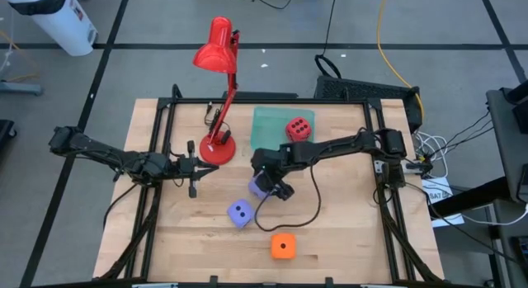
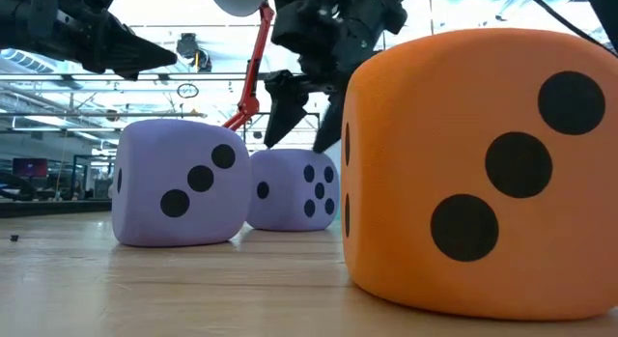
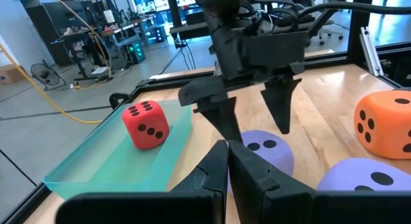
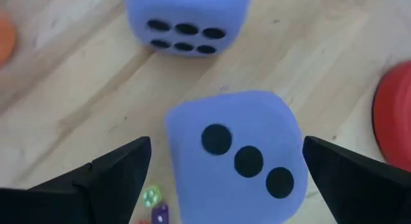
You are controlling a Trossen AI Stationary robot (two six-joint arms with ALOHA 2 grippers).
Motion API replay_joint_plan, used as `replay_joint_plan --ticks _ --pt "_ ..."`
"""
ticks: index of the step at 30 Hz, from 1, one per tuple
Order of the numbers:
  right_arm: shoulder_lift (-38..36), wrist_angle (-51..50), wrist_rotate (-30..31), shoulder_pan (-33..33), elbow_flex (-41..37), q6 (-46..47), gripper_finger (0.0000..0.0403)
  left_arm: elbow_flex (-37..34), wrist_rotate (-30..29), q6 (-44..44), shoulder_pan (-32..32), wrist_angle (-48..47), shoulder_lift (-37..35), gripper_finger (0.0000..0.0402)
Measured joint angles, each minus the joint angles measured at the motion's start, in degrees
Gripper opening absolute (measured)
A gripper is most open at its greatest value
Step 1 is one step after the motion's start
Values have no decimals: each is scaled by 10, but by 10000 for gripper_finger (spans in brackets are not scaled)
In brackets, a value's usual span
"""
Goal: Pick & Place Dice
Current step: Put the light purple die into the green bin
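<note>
My right gripper (image 1: 271, 187) hangs open over a lavender-blue die (image 4: 234, 153) that rests on the table with three pips up. Its fingers stand on either side of the die and slightly above it (image 2: 299, 134), touching nothing. A second lavender-blue die (image 1: 239, 212) sits nearer the near edge, and the orange die (image 1: 283, 247) nearer still. The red die (image 3: 146, 124) lies in a teal tray (image 3: 96, 172) toward the far edge. My left gripper (image 3: 223, 169) is shut and waits left of centre, beside the lamp's base (image 1: 219, 148).
A red desk lamp stands on the table left of the tray, with its head (image 1: 216, 47) reaching past the far edge. A black cable (image 1: 307, 212) loops over the wood between the dice. Black frame rails run along the table's left and right sides.
</note>
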Motion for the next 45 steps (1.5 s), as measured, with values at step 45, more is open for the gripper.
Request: replay_joint_plan --ticks 45 --pt "20 -138 107 -15 0 211 396 0 0 -7 0 -1 0 26"
